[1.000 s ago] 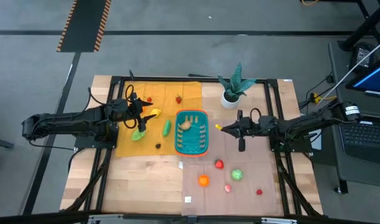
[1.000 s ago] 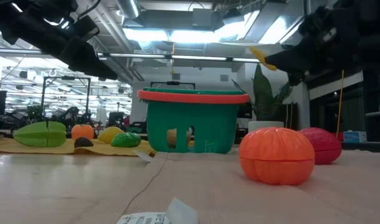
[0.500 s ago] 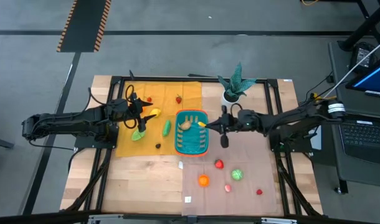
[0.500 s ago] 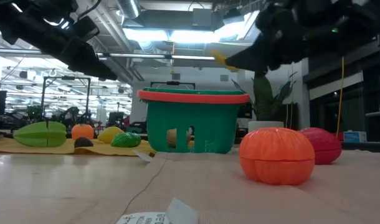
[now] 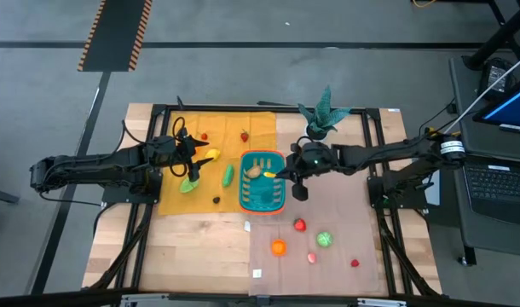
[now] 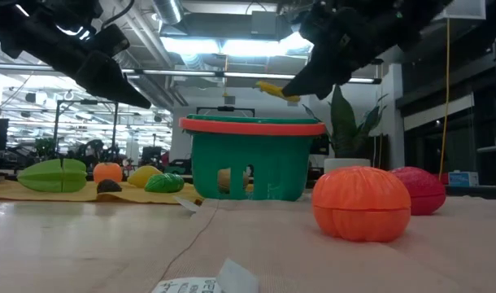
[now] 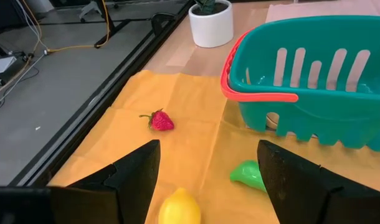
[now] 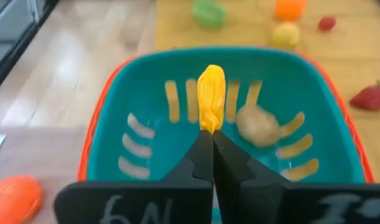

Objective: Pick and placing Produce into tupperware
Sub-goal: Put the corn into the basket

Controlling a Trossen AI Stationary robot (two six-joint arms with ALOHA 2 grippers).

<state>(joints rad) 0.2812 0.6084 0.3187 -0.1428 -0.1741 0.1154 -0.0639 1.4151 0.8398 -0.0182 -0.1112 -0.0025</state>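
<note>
A: Where does the right tool [image 8: 207,140] stand, and what does it carry?

B: It hangs over the teal basket [image 5: 263,201], near the edge facing the right arm. Its fingers are clenched on a small yellow piece [image 8: 210,98], which sticks out past the tips. What kind of produce the piece is cannot be told; in the low view it shows only as a yellow sliver [image 6: 276,89] above the orange rim.

A: Is anything already in the basket?

B: A tan piece [image 8: 257,127] lies on the floor of the basket, beside the yellow one as the right wrist view sees it. From table height it shows only partly, through a slot in the wall [image 6: 224,179].

A: And the left tool [image 7: 205,174]?

B: It hovers over the yellow cloth [image 5: 217,149] on the left of the counter [image 5: 192,247], its fingers spread and holding nothing. Below it lie a lemon [image 7: 179,208], cut off by the frame edge, a strawberry [image 7: 161,121] and a green piece [image 7: 249,176] half hidden behind one finger.

A: What else lies loose?

B: On the right half of the counter, an orange fruit [image 6: 360,203], with a red one [image 6: 419,190] partly hidden behind it. From above, a green piece [image 5: 325,240] and two small red bits near it are too small to name. A potted plant [image 5: 320,115] stands behind the right arm, its white pot mostly covered.
</note>
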